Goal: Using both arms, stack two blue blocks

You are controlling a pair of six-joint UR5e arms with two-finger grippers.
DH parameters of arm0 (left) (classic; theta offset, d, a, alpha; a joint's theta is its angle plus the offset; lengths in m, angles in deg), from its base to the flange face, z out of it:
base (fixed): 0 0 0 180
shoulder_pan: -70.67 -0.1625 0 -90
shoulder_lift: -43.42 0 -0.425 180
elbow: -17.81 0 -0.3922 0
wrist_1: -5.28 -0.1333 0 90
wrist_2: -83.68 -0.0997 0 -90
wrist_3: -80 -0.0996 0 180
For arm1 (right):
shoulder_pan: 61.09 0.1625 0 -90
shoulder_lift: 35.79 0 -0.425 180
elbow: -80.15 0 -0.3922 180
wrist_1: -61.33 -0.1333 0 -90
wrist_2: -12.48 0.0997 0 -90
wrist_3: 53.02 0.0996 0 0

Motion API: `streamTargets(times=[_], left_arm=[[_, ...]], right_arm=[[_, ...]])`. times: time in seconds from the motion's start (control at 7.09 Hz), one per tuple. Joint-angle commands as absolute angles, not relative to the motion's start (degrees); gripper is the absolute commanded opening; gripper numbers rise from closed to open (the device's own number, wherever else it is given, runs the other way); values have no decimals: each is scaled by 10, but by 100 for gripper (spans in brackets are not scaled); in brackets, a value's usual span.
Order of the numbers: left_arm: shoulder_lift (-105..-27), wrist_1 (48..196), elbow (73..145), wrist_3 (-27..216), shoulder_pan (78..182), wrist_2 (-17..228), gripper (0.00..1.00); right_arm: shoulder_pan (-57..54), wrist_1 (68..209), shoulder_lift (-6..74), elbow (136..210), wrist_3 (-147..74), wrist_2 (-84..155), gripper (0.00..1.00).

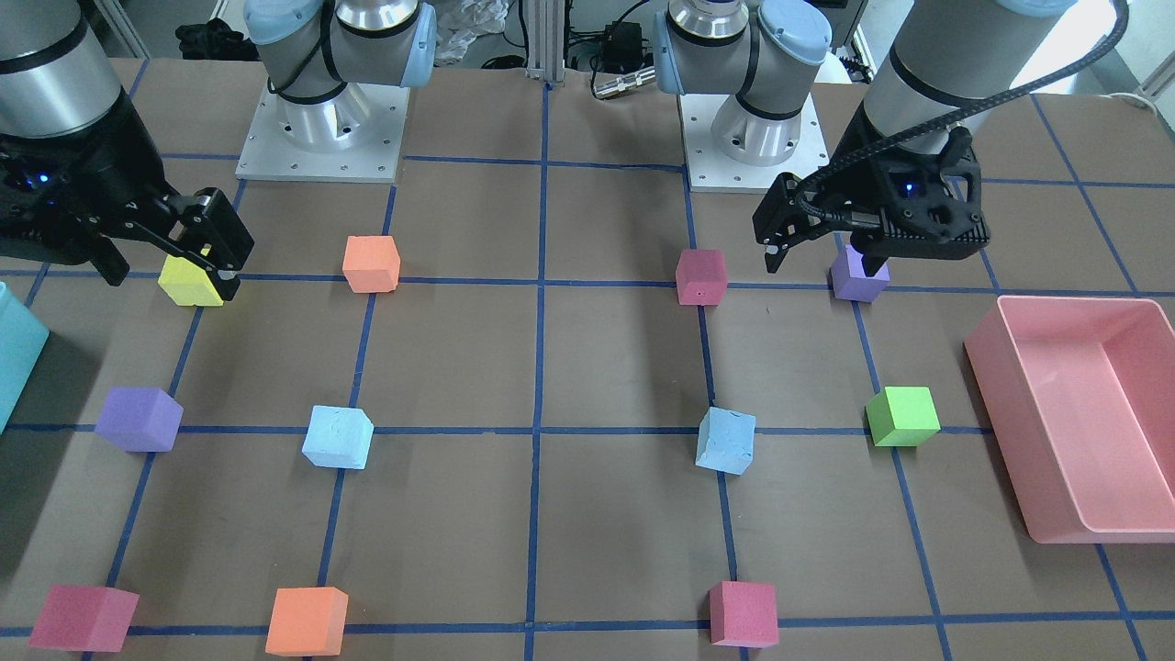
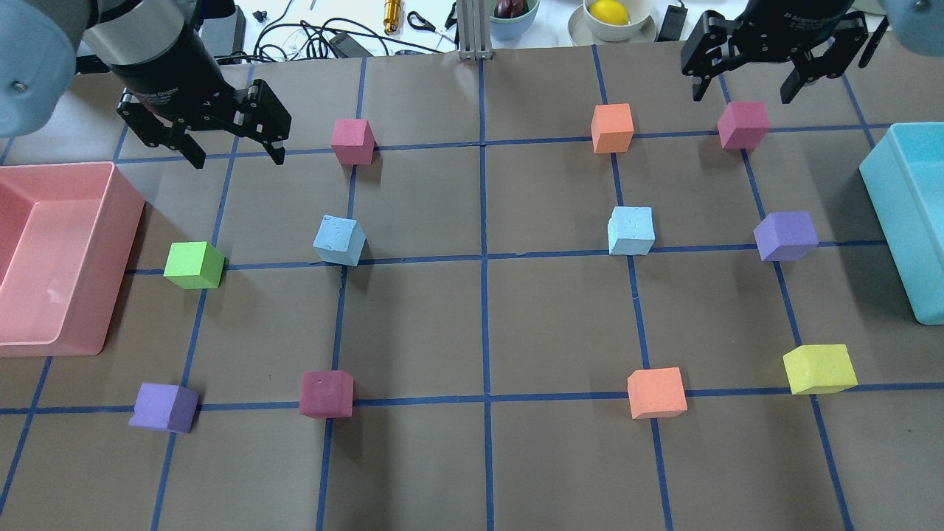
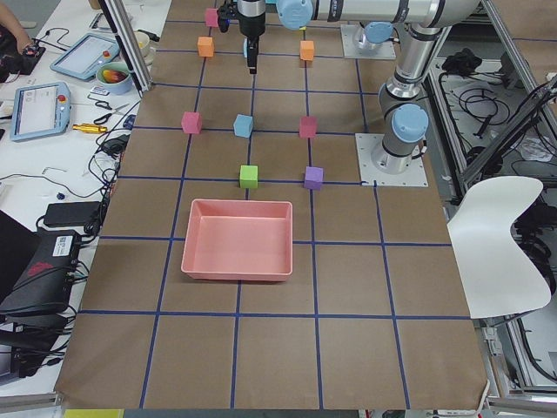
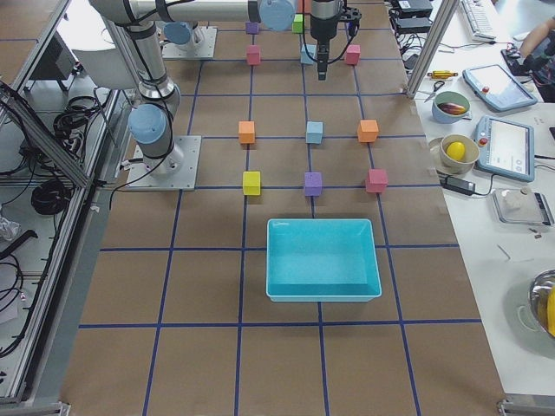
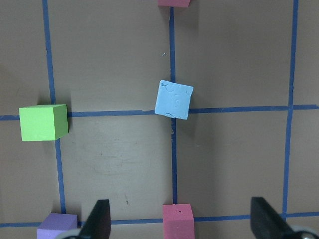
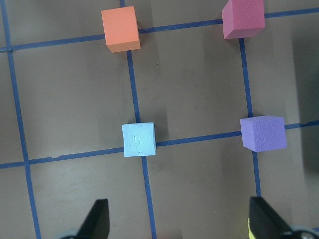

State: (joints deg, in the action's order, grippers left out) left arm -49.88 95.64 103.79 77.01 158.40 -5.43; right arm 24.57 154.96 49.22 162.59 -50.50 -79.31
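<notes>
Two pale blue blocks lie apart on the brown table. One is on my left side (image 2: 339, 240), also in the front view (image 1: 727, 440) and the left wrist view (image 5: 173, 99). The other is on my right side (image 2: 631, 230), also in the front view (image 1: 338, 437) and the right wrist view (image 6: 139, 139). My left gripper (image 2: 237, 156) is open and empty, high above the table, a little nearer to me than its block. My right gripper (image 2: 743, 94) is open and empty, high near the far right, beyond its block.
A pink tray (image 2: 122, 243) stands at the left edge and a teal box (image 2: 892, 214) at the right edge. A green cube (image 2: 193, 265), purple cubes (image 2: 785, 236), crimson cubes (image 2: 352, 141), orange cubes (image 2: 612, 127) and a yellow cube (image 2: 818, 368) lie on the grid.
</notes>
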Motion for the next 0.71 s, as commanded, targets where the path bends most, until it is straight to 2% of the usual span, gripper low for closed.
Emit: streamTargets(times=[0.0, 0.56], left_arm=[[-504, 957, 1037, 769, 1585, -54, 100], [-504, 957, 1039, 770, 1585, -54, 100]], right_arm=[[246, 1547, 488, 1624, -506, -798, 100], [253, 1546, 491, 1626, -506, -797, 100]])
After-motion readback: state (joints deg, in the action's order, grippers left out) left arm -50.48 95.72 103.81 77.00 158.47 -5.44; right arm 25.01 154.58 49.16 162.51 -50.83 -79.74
